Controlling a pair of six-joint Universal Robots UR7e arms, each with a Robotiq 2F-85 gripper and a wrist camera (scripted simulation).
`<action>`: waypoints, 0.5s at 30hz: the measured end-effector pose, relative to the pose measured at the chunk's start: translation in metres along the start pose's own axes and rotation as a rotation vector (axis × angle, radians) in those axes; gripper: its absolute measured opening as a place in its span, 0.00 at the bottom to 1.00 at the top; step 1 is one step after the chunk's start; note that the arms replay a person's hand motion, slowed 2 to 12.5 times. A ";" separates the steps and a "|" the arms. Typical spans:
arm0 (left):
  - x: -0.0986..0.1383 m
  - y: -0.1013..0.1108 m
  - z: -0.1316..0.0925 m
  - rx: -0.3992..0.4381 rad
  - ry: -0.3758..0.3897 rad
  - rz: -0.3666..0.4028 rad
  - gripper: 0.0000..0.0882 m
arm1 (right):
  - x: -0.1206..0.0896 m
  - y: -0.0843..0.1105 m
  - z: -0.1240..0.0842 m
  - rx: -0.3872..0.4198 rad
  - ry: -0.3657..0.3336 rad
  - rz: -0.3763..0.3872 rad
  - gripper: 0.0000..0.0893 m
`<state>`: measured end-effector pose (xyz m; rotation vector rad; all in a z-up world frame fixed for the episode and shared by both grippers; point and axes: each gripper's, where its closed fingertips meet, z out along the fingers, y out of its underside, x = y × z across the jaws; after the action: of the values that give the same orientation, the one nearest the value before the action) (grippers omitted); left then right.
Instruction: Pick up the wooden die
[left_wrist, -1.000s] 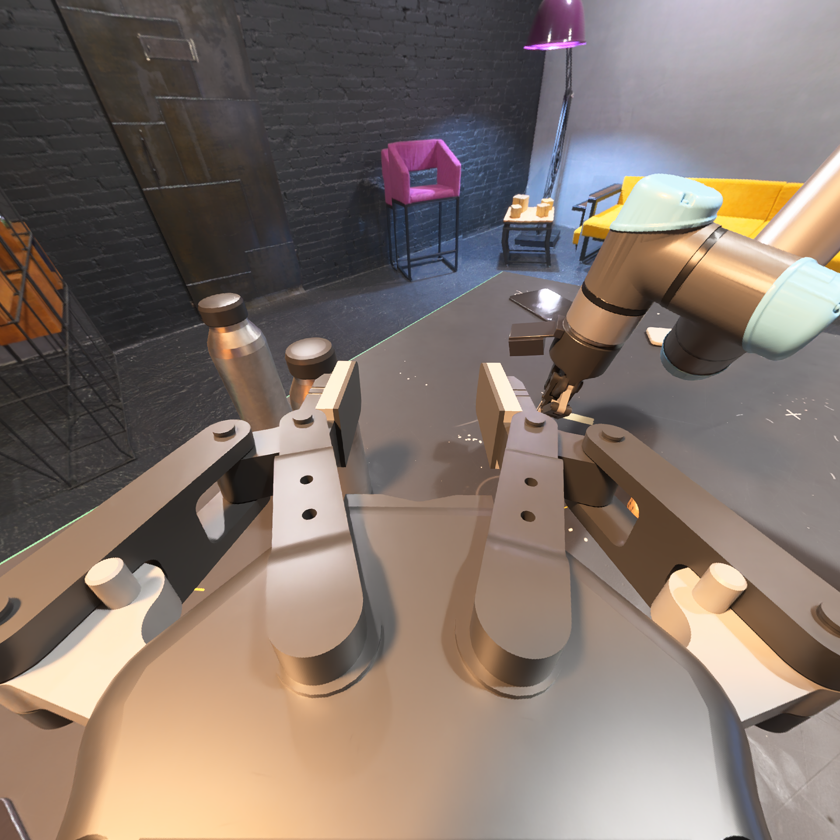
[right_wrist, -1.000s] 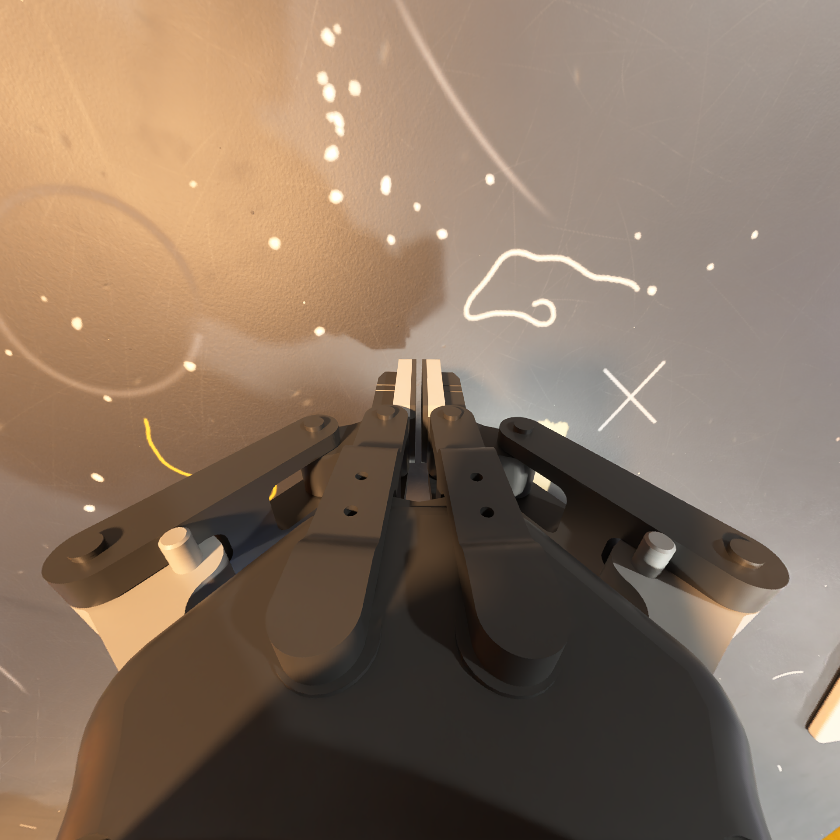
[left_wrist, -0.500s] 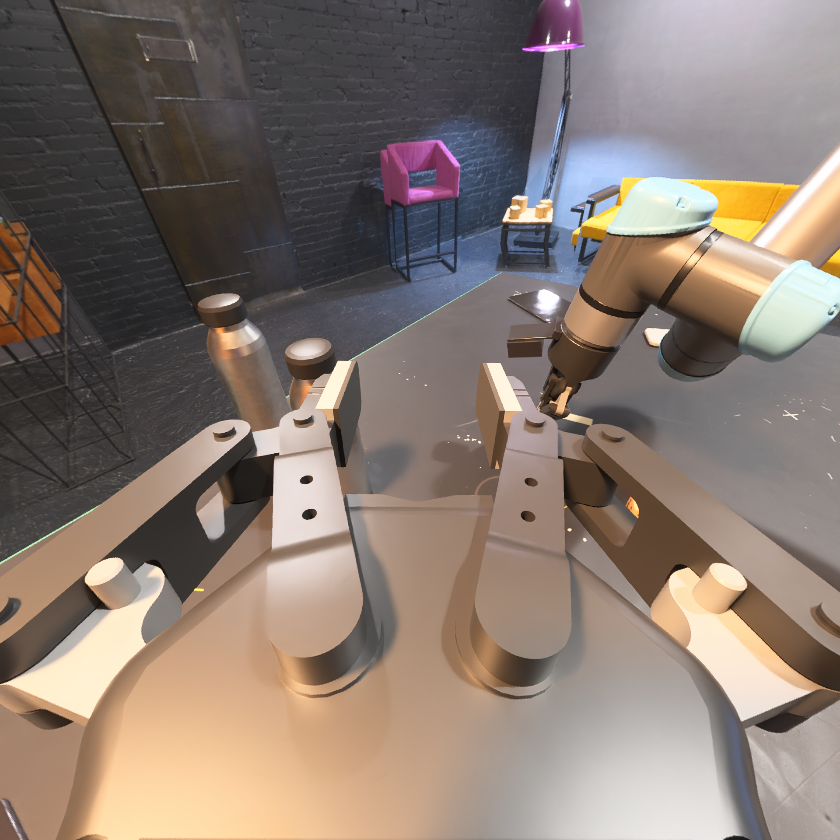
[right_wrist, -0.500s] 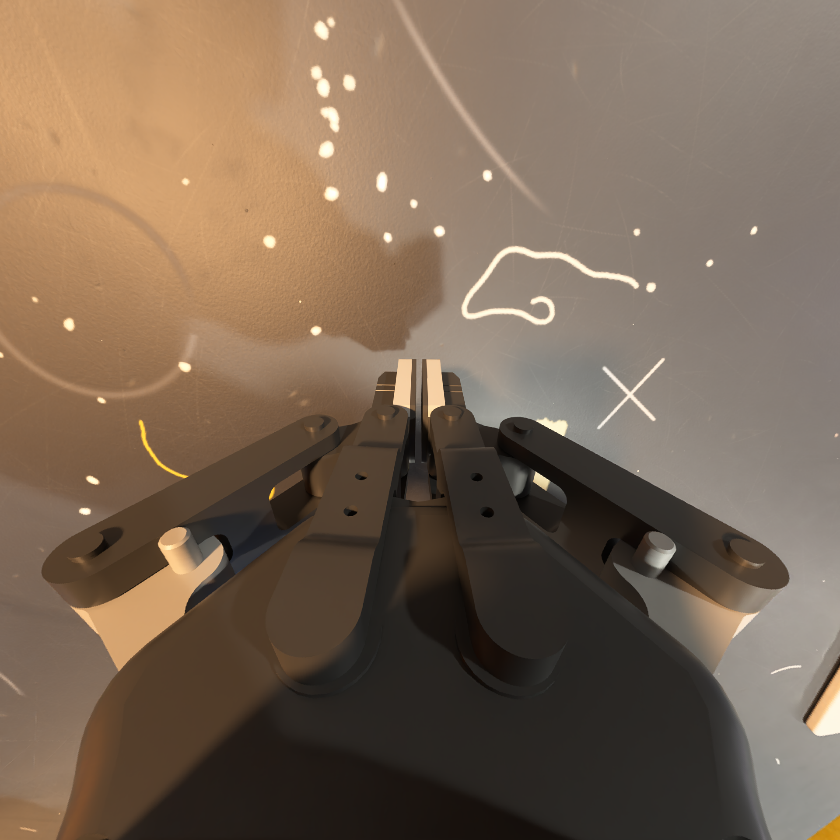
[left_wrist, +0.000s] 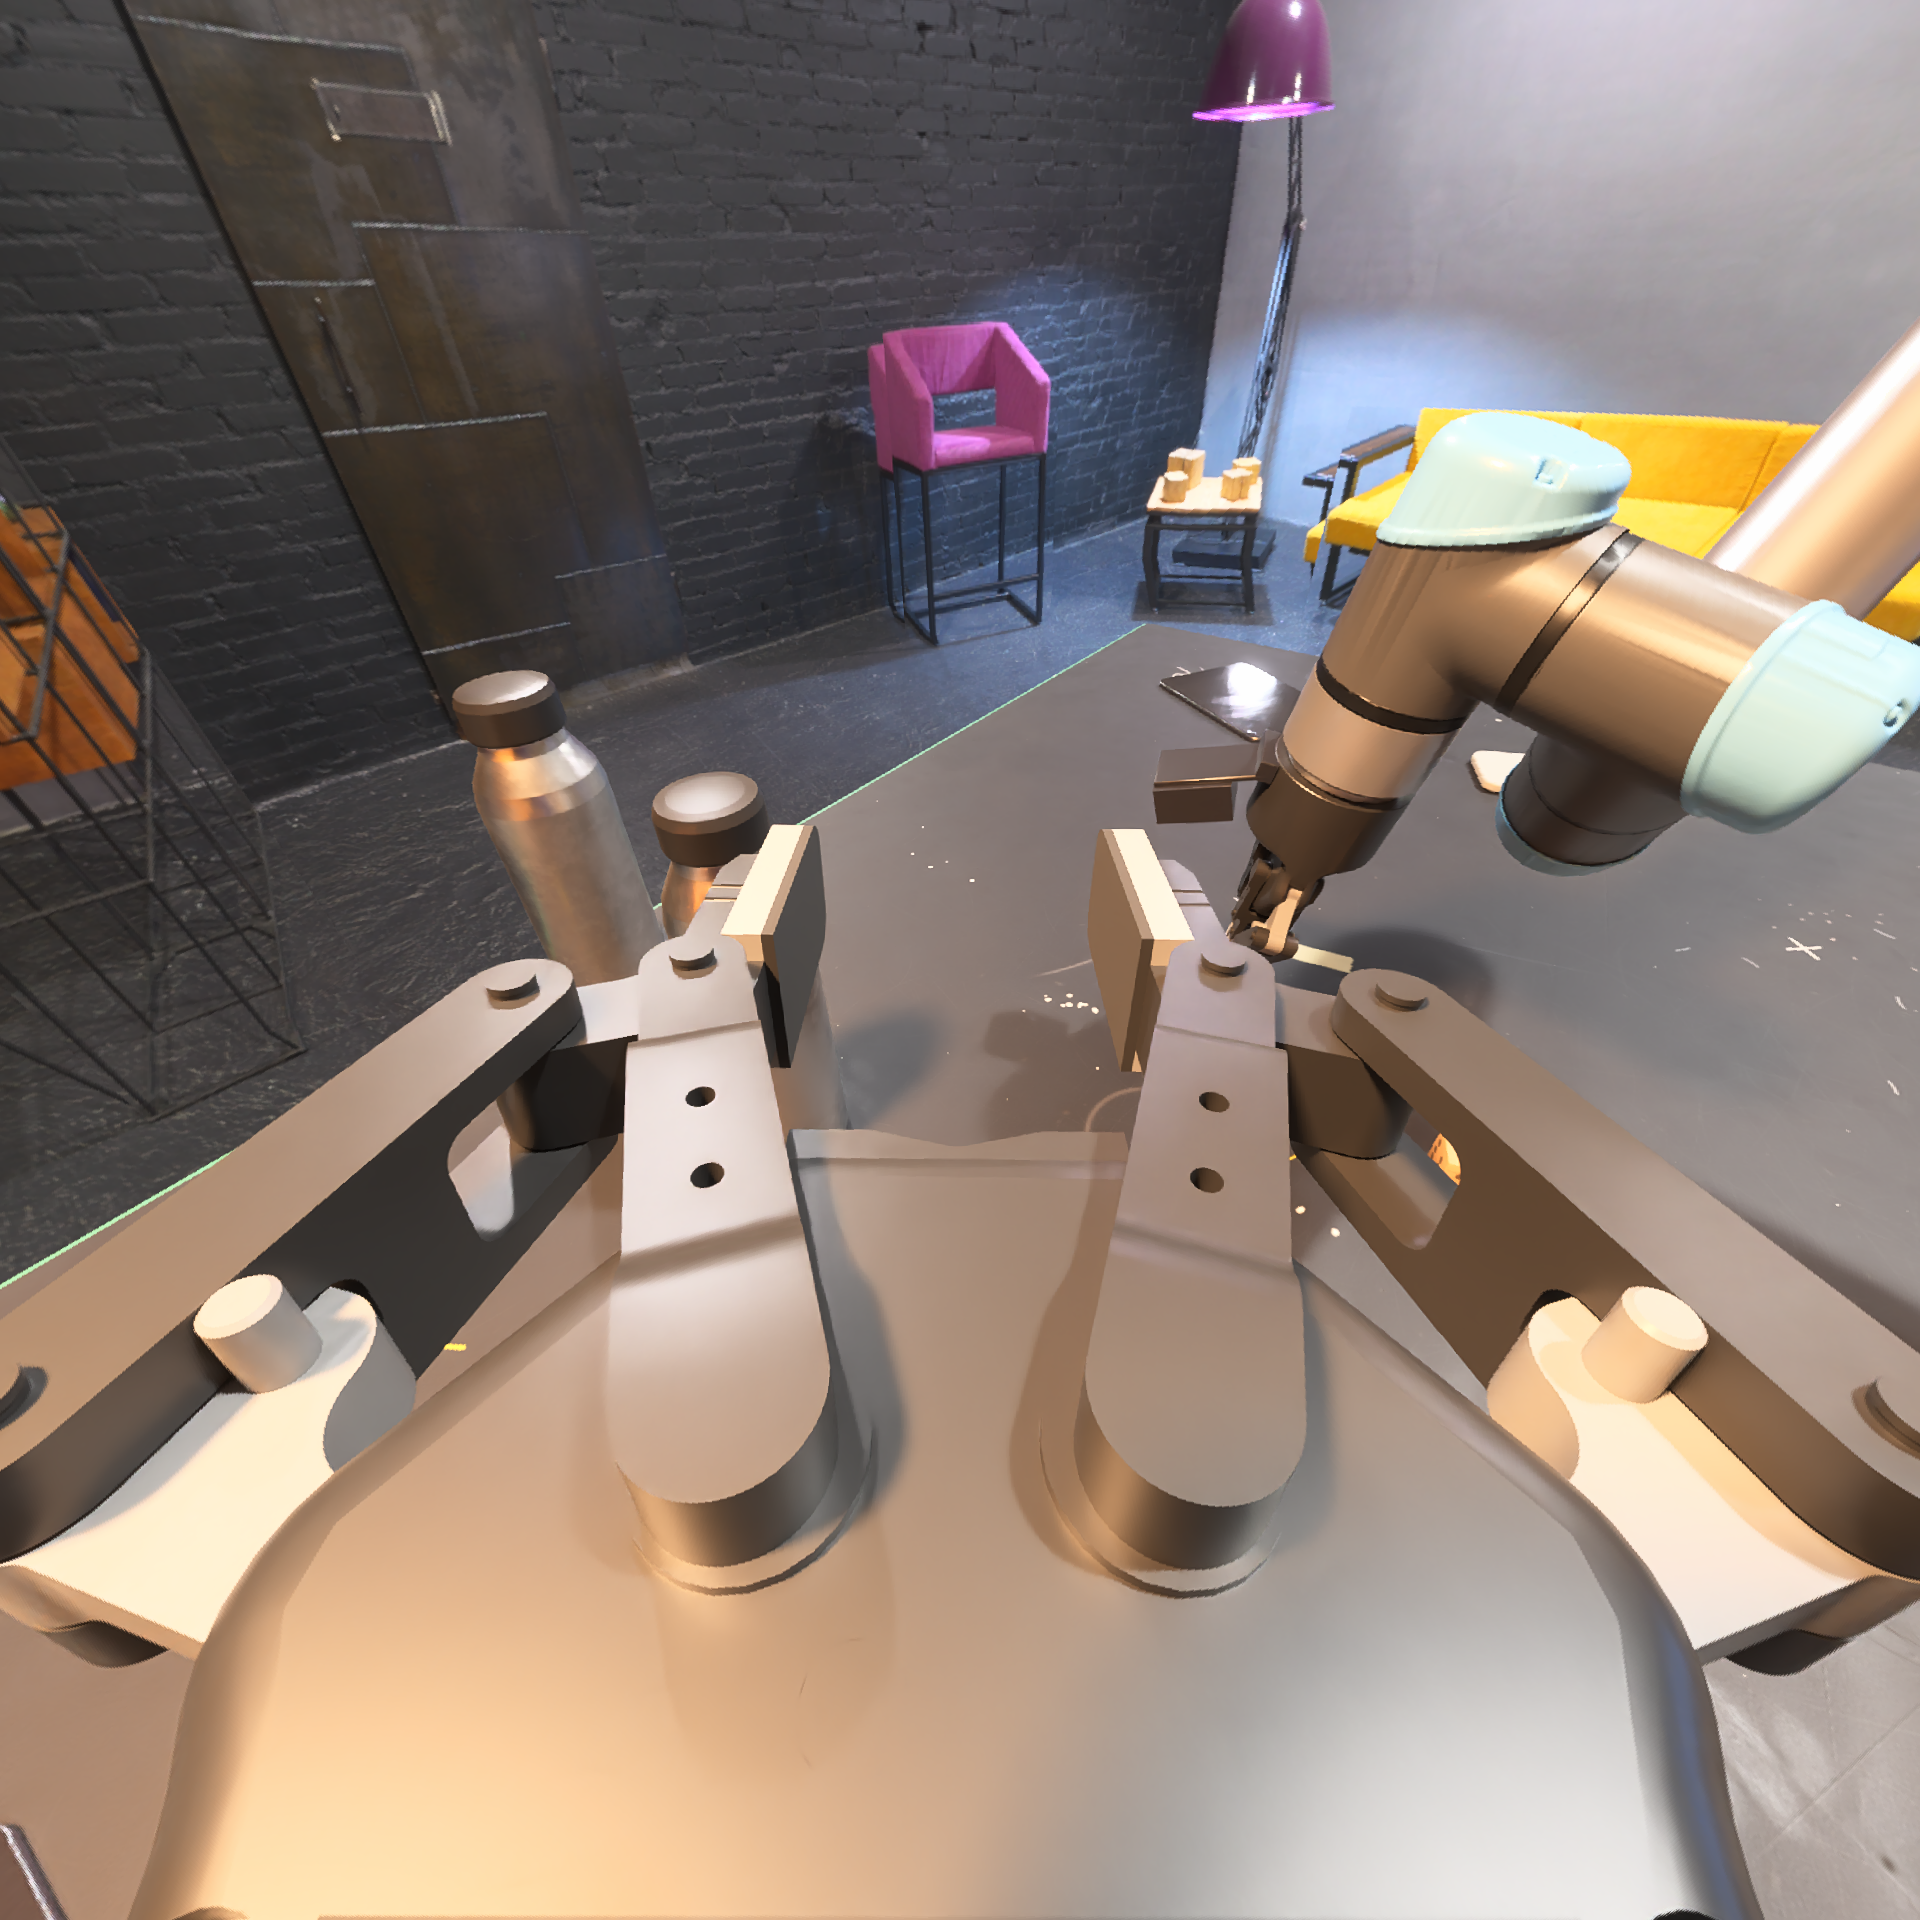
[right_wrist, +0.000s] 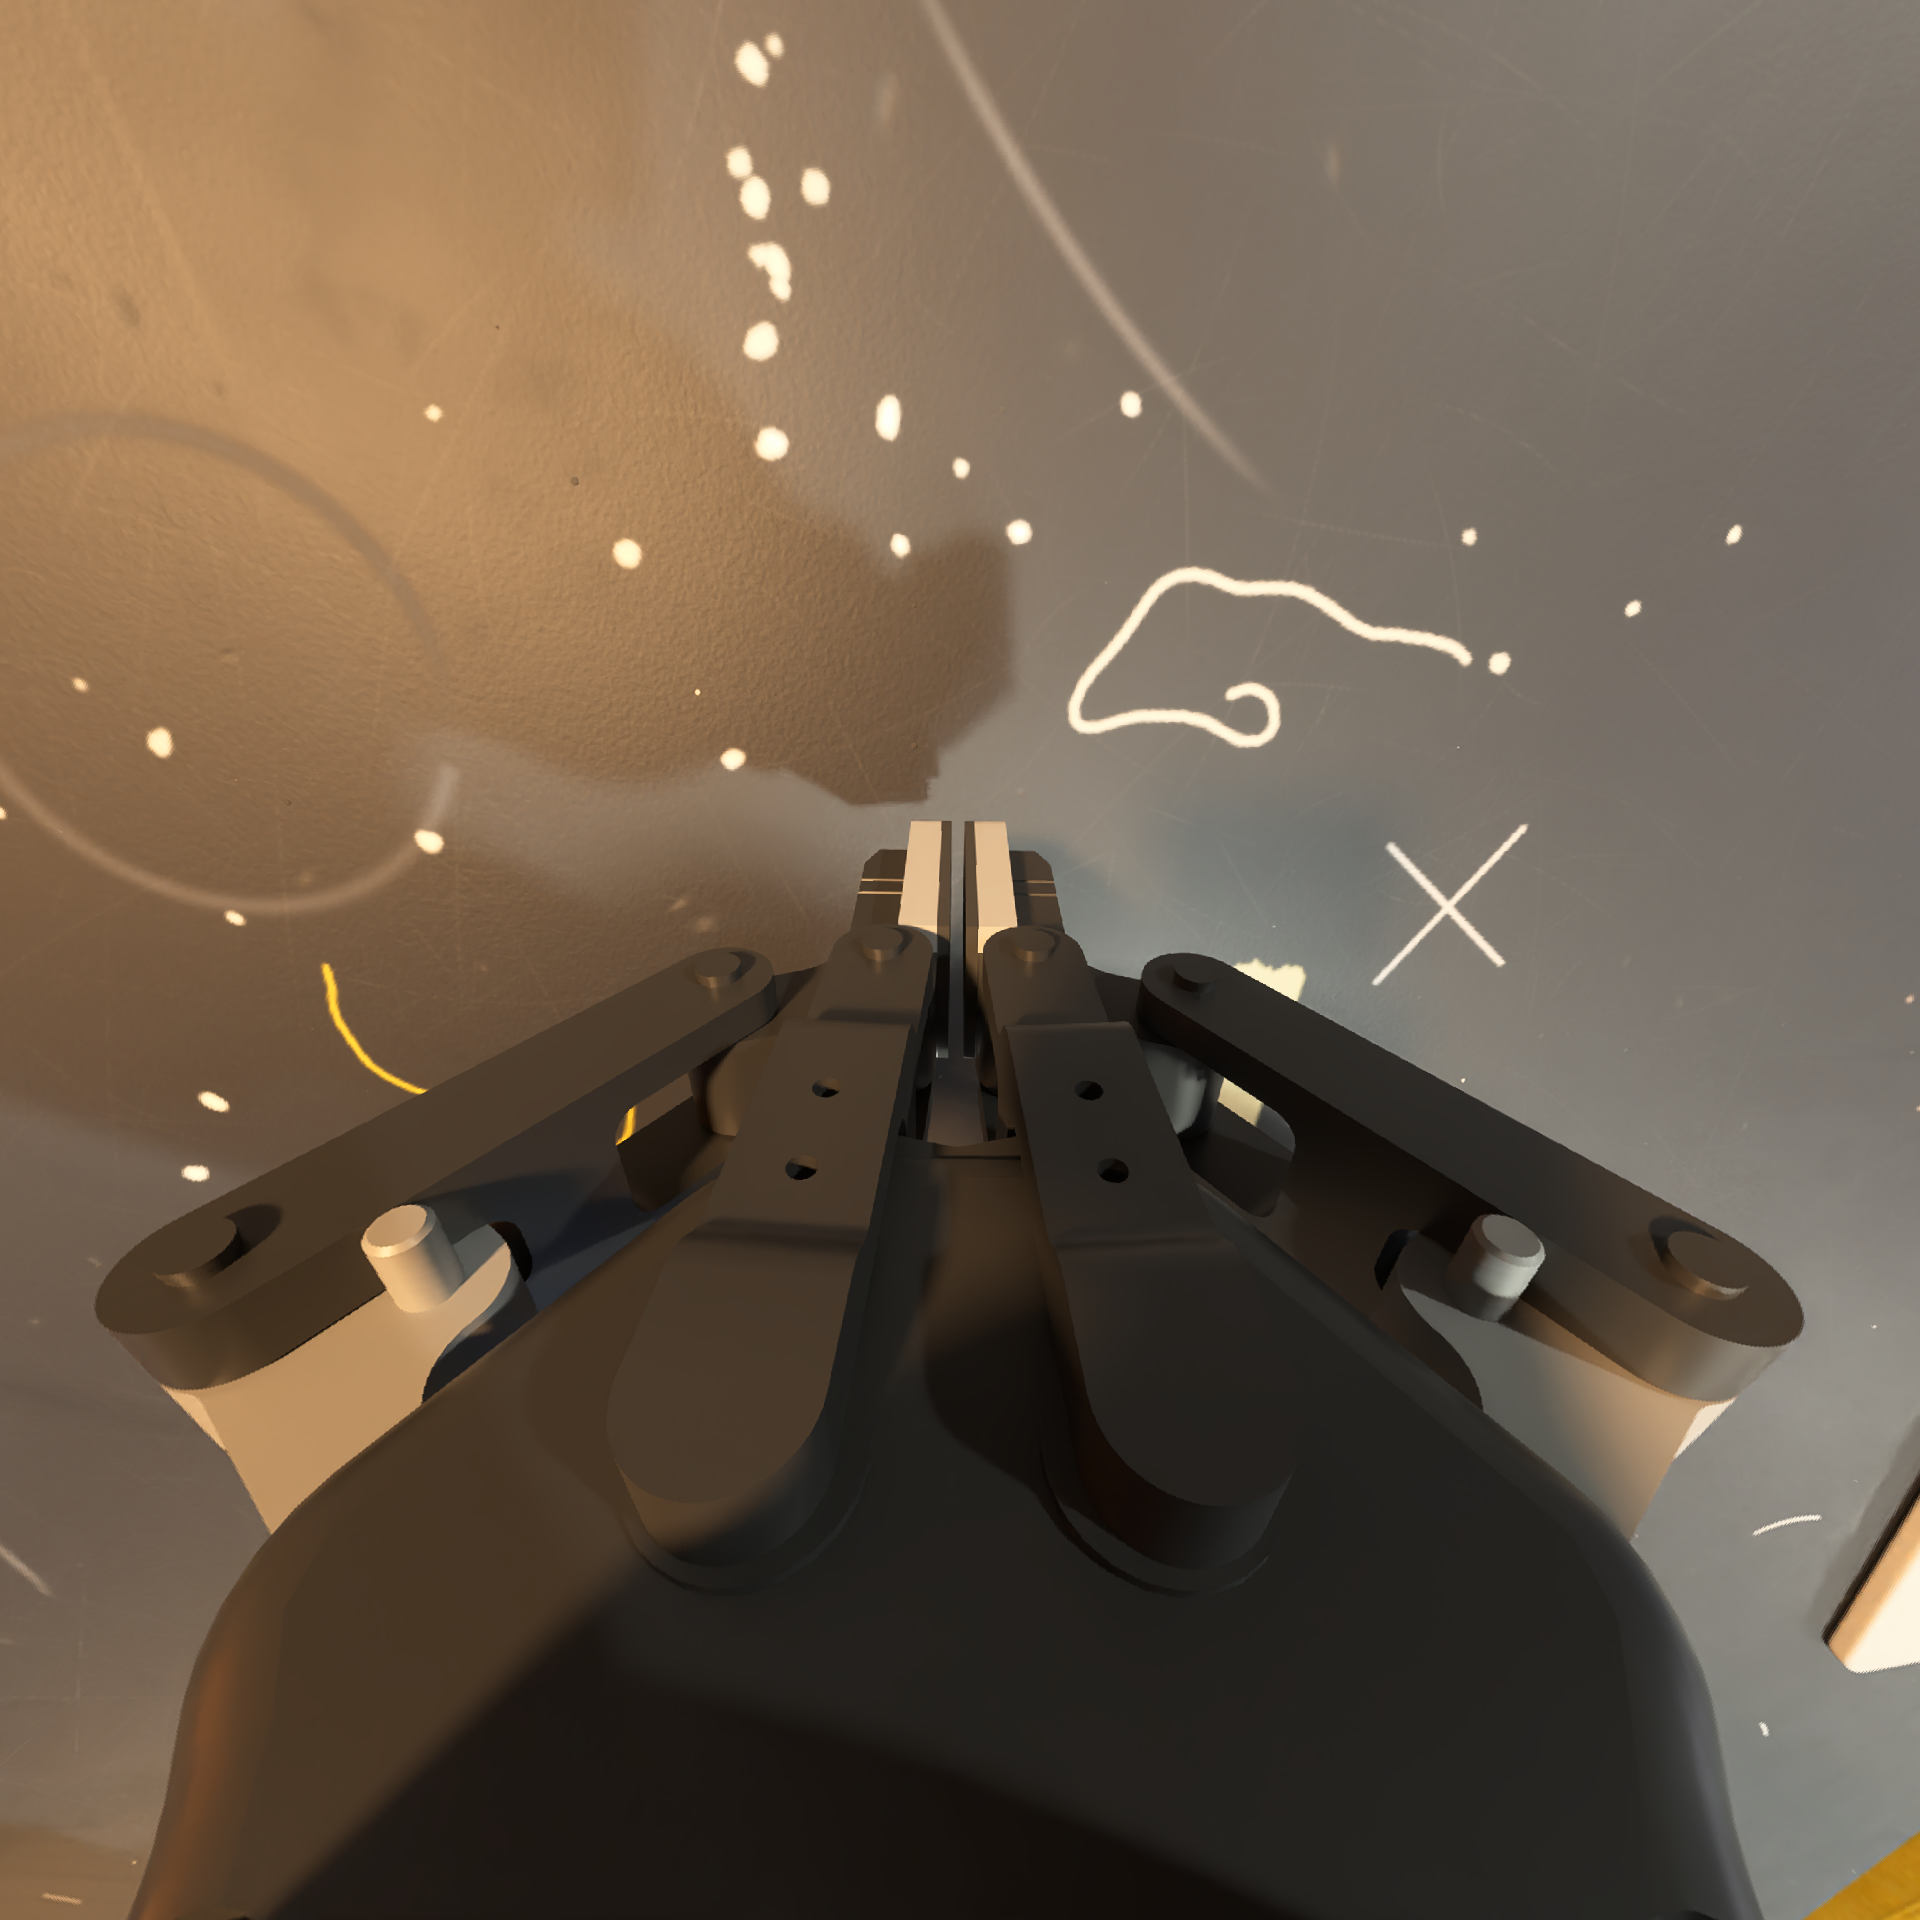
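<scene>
I see no clear wooden die. In the right wrist view a pale block (right_wrist: 1276, 982) peeks out from behind my right gripper's right linkage, mostly hidden. In the left wrist view a pale flat piece (left_wrist: 1322, 956) lies on the table beside the right gripper's tips. My right gripper (right_wrist: 958, 862) is shut with nothing between its pads and points down close to the grey table (right_wrist: 1351, 312). It also shows in the left wrist view (left_wrist: 1268, 920). My left gripper (left_wrist: 956, 904) is open and empty above the table.
Two metal bottles (left_wrist: 551, 831) (left_wrist: 707, 821) stand left of my left gripper near the table's edge. A dark flat plate (left_wrist: 1231, 691) and a small white piece (left_wrist: 1496, 769) lie at the far side. A pale object (right_wrist: 1881, 1590) lies at the right wrist view's right edge.
The right arm has shifted very slightly, and the table marks drift a little in its view. The left gripper stays open, the right stays shut.
</scene>
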<state>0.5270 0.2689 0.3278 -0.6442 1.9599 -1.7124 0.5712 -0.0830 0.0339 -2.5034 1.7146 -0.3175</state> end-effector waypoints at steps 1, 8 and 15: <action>0.000 0.000 0.000 0.000 0.000 0.000 0.53 | -0.001 0.000 0.000 0.001 -0.001 -0.001 0.02; 0.000 -0.001 -0.001 0.004 0.001 -0.002 0.53 | -0.005 -0.002 0.000 0.006 -0.008 -0.006 0.02; 0.000 -0.001 -0.002 0.008 0.002 -0.004 0.53 | -0.008 -0.004 0.001 0.010 -0.012 -0.012 0.02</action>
<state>0.5261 0.2707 0.3292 -0.6446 1.9535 -1.7224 0.5726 -0.0739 0.0327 -2.5044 1.6901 -0.3101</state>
